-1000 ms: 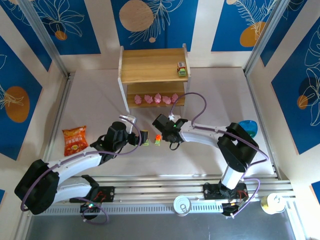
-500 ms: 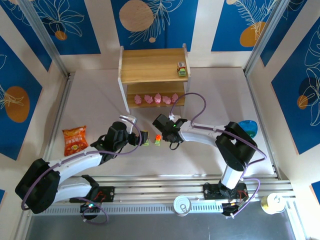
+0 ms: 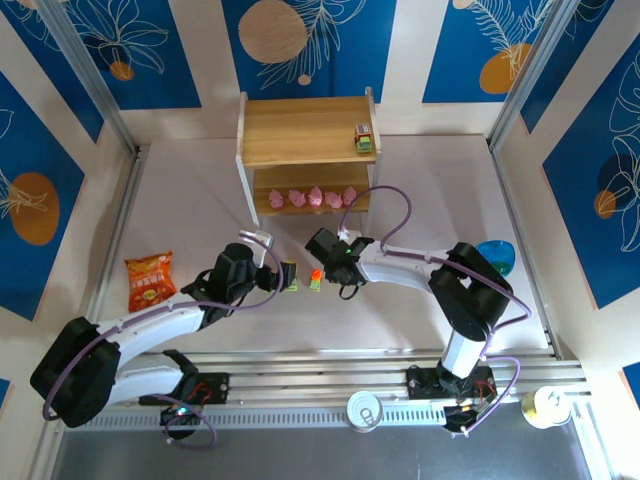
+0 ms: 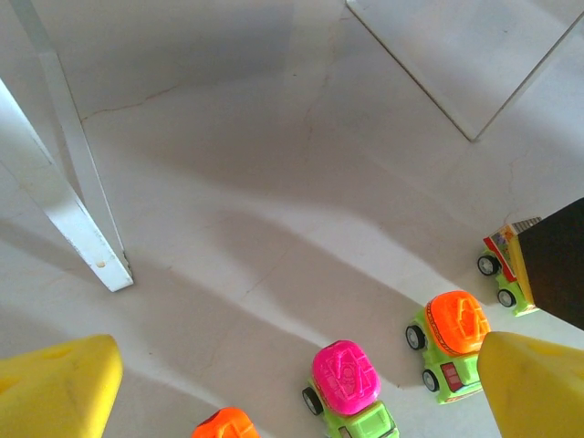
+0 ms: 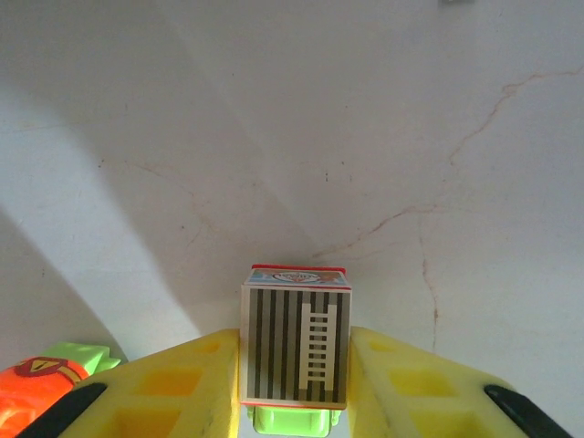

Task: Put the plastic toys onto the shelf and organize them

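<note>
Surface: We are looking at a matte white table (image 3: pixel 190 200). Fine hairline cracks are showing across it in both wrist views.
Room: Blue wall panels (image 3: pixel 300 40) printed with white leaves and orange discs are enclosing three sides, with pale strips between them. Ribbed aluminium rails (image 3: pixel 330 365) are running along the near edge.
Shelf: The shelf (image 3: pixel 300 130) is standing at the far middle of the table. It has two light wooden boards with visible grain, set in white frames. One square white shelf leg (image 4: pixel 78 214) is resting on the table in the left wrist view.
Toys on shelf: Five rounded pink figures (image 3: pixel 312 198) are sitting in a row on the lower board. One boxy car (image 3: pixel 363 138) is sitting at the right end of the upper board.
Toys on table: A magenta-top car (image 4: pixel 346 376) and an orange-top car (image 4: pixel 453 324) are standing side by side on glossy green bodies with black wheels.
Right gripper: The right gripper (image 5: pixel 295 339) is pinching a ladder-top car (image 5: pixel 294 365), with its yellow ribbed fingers pressing both sides of the striped grey-brown block.
Left gripper: The left gripper (image 4: pixel 292 365) is hanging spread wide above the table cars and gripping nothing.
Other items: A crinkled orange-red snack bag (image 3: pixel 149 281) is lying at the left. A blue bowl (image 3: pixel 497 256) is sitting at the right.
</note>
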You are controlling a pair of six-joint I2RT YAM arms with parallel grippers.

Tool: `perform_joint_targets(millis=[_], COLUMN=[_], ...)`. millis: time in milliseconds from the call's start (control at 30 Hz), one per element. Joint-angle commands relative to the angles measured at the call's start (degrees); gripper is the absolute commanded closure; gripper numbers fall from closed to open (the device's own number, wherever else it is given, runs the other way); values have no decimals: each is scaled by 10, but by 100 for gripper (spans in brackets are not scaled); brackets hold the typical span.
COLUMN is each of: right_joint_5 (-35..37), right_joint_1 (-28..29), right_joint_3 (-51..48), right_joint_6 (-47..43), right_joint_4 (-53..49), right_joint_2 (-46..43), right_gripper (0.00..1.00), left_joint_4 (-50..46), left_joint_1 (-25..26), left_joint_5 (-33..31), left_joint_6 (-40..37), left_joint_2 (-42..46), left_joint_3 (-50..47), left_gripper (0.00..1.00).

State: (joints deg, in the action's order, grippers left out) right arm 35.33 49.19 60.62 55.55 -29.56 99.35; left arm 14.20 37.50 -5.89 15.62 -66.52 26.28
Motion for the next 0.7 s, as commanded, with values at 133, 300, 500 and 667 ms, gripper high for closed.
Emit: perform_joint_targets(millis=[133,300,500,667], right_joint_5=[2,8,28,39], right_joint_1=[-7,-2,15,30], right_joint_3=[-3,-2,7,13], right_joint_6=[-18,-28,-40,-52], right_joint_4=[-1,-5,-34,-66], right_joint_2=[9,-1,-31,-77], right_gripper=[67,72,73,73], left_joint_4=[14,15,17,20], left_joint_1=[-8,-7,-8,-8], left_joint_5=[15,16,18,24], left_joint_6=[6,6,6,4], left_joint_2=[-4,-5,-6,-8], left_joint_3=[-2,-2,-2,-2], left_gripper=[0,0,0,0])
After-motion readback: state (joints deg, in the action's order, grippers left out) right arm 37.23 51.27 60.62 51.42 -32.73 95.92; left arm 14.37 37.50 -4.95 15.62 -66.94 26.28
